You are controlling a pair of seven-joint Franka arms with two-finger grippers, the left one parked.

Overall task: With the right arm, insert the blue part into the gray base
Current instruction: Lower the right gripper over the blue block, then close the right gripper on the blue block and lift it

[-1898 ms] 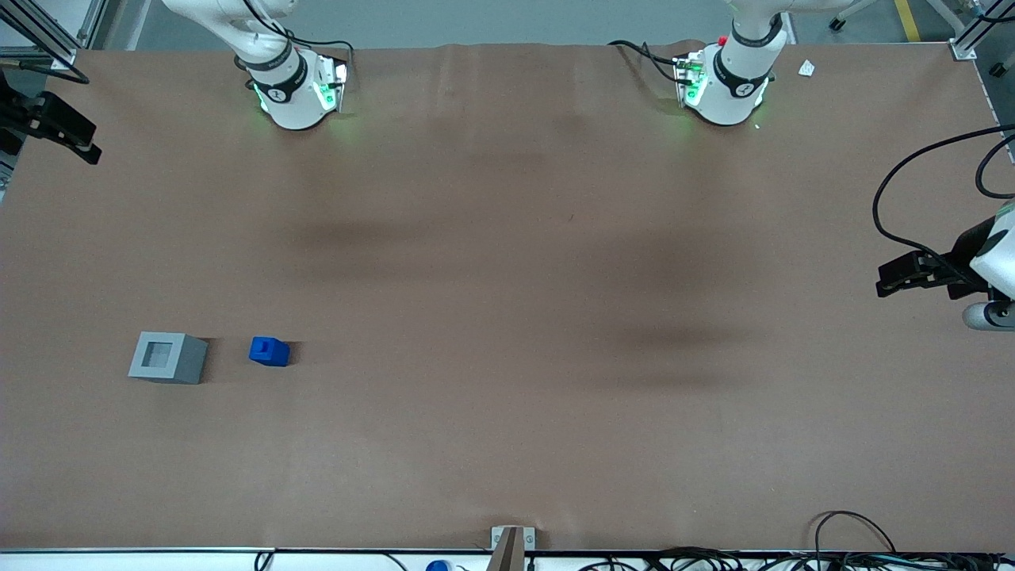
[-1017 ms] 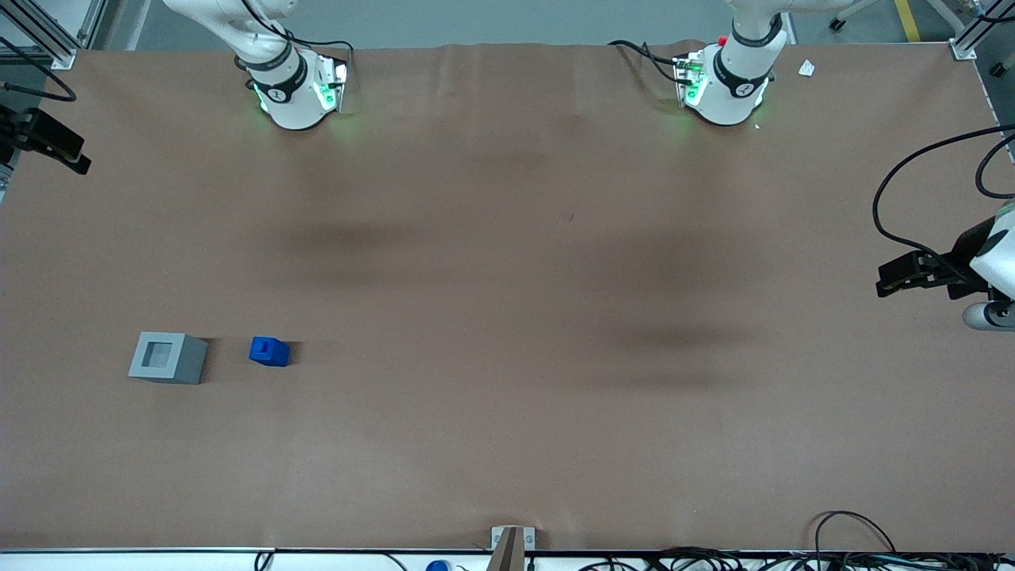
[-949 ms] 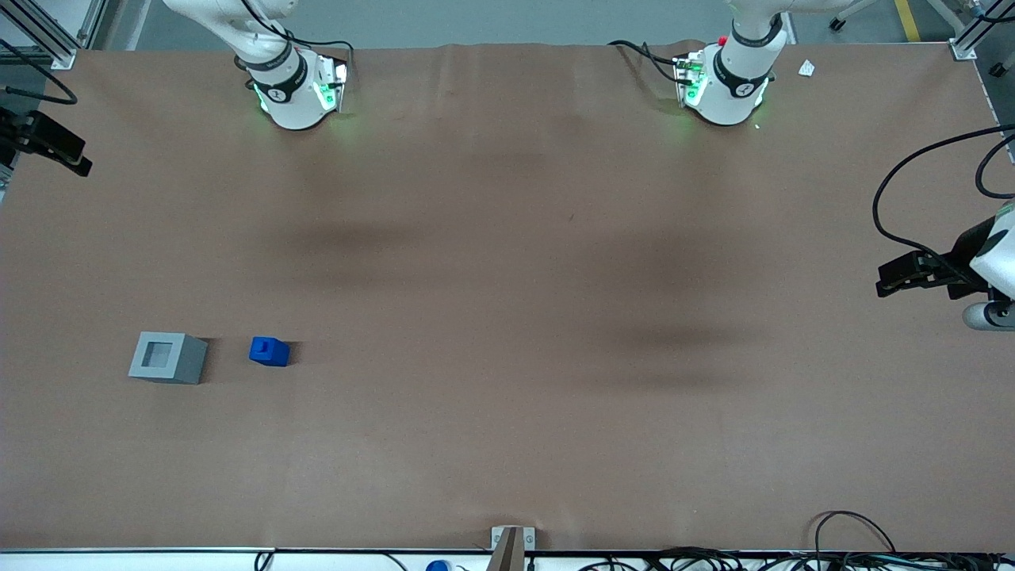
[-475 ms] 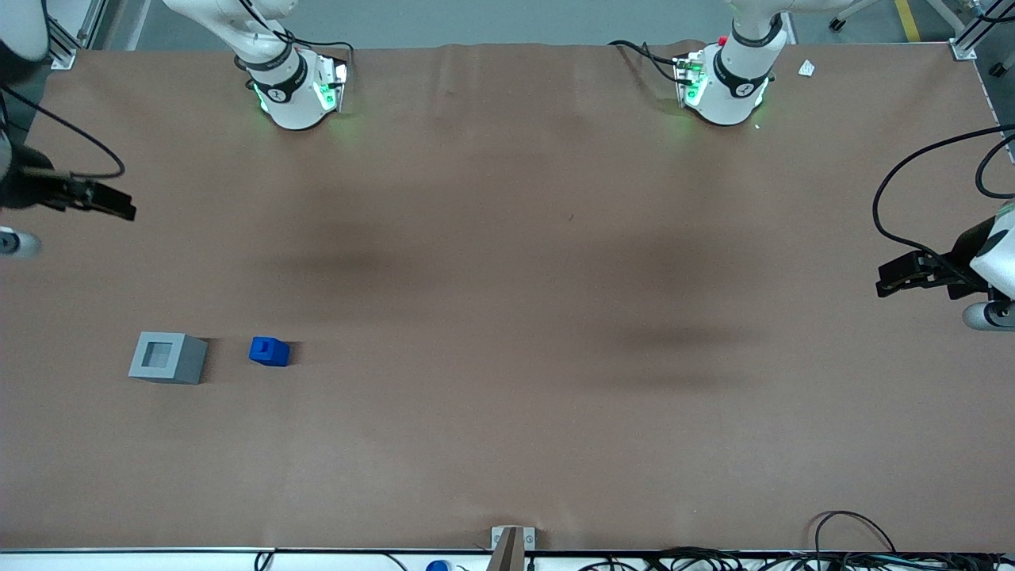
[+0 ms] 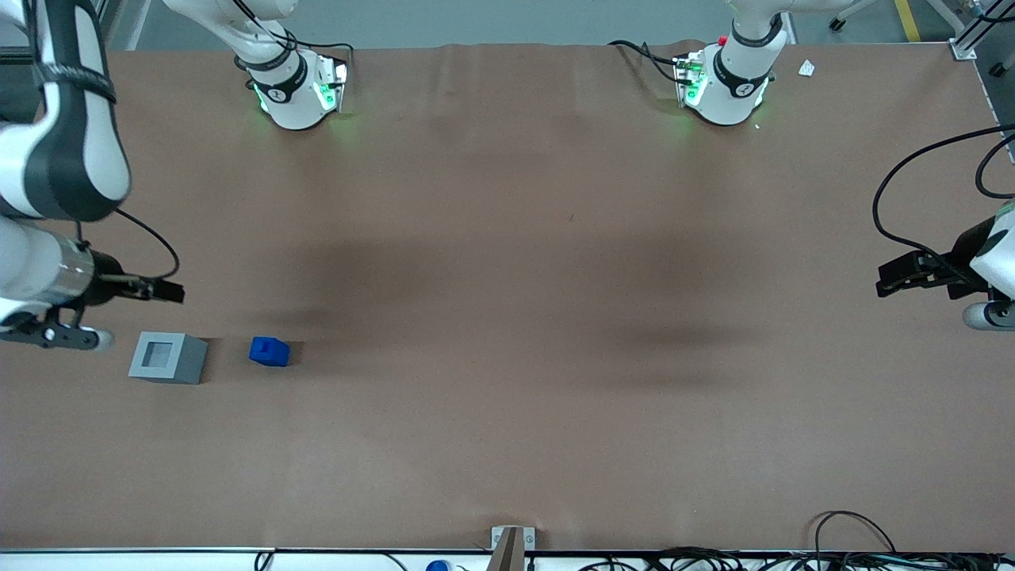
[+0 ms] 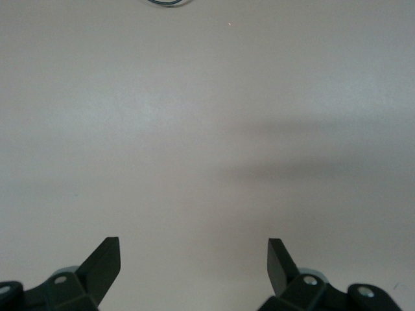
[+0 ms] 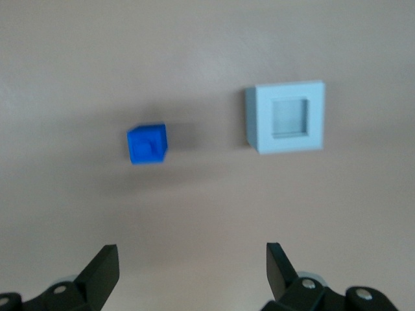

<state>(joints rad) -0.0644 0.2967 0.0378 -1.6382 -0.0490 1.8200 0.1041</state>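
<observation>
Right arm reaches in at its own end of the table. Gripper hangs above the table, fingers spread wide, holding nothing, just farther from the front cam than the base. Blue part sits on the table near the base, apart from it, toward the parked arm's end. Base recess faces up, nothing in it.

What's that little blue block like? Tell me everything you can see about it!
The blue part is a small, bright blue block, plastic-looking, with a narrower raised step on top. It sits on the brown table beside the gray base, with a gap between them. Nothing touches it but the table. The open gripper of the right arm hangs above the table, holding nothing.
</observation>
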